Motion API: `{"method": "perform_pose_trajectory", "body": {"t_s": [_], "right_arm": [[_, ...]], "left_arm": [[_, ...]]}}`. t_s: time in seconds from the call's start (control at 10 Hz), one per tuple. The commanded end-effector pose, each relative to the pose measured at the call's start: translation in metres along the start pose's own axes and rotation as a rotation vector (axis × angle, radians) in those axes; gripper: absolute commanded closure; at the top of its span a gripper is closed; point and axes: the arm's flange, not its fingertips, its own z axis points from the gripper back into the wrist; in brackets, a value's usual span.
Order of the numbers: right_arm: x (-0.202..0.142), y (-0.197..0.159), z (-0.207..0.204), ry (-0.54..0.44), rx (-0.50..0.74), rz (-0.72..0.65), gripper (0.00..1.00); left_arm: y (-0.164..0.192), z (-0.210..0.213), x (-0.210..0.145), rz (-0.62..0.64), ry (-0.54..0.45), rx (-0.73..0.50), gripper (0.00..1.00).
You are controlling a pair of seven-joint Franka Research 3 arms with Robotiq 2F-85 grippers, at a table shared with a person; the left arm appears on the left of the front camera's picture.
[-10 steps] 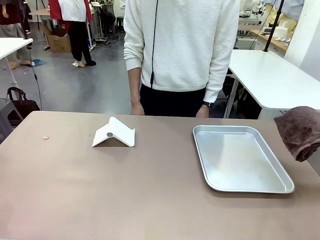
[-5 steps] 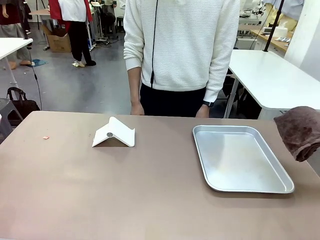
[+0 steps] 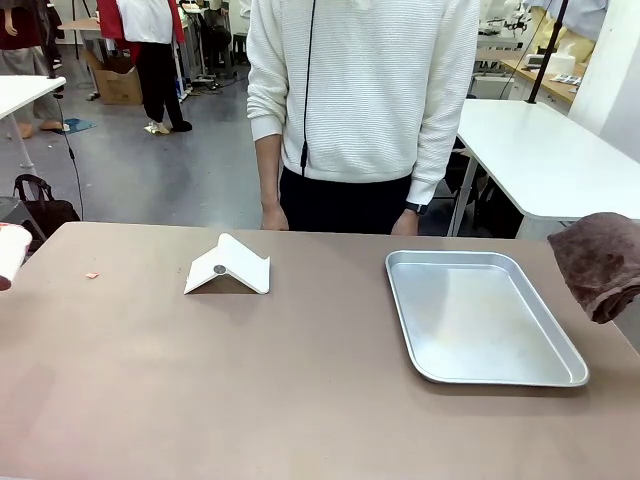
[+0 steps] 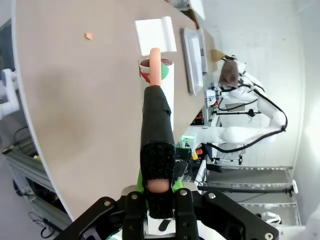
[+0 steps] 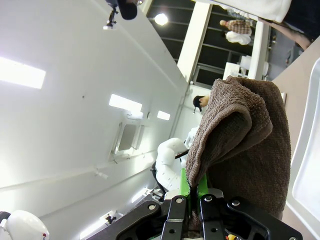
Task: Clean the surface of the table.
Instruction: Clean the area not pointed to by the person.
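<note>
1. Hanging past the right edge of the counter (image 3: pixel 300 400), the right gripper (image 5: pixel 193 194) has its jaws clamped on a brown cloth (image 3: pixel 600 262). The cloth is off the surface, just beyond the silver tray (image 3: pixel 500 381).
2. The left gripper (image 4: pixel 159 189) has its jaws closed on the black handle of a roller-like tool (image 4: pixel 156 112). The tool's long axis points out over the counter toward the white folded stand (image 3: pixel 228 268).
3. A small orange crumb (image 3: pixel 91 274) lies near the counter's left edge, well apart from the cloth. The left arm looks nearer to it.
4. The bare brown top lies to the cloth's left, beyond the tray. The right arm would likely have to pass over the tray before wiping.
</note>
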Motion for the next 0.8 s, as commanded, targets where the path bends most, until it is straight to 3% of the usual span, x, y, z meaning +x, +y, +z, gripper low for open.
{"method": "perform_pose_trajectory", "body": {"t_s": [0.0, 0.4, 0.7], "right_arm": [[0.001, 0.006, -0.003, 0.008, -0.003, -0.016, 0.94], [0.001, 0.006, -0.003, 0.008, -0.003, -0.016, 0.94], [0.001, 0.006, -0.003, 0.008, -0.003, -0.016, 0.94]], "left_arm": [[0.004, 0.010, 0.028, 0.075, 0.033, 0.020, 0.80], [0.025, -0.009, 0.073, 0.117, 0.028, 0.115, 0.80], [0.040, -0.025, 0.095, 0.219, 0.076, 0.136, 0.80]]}}
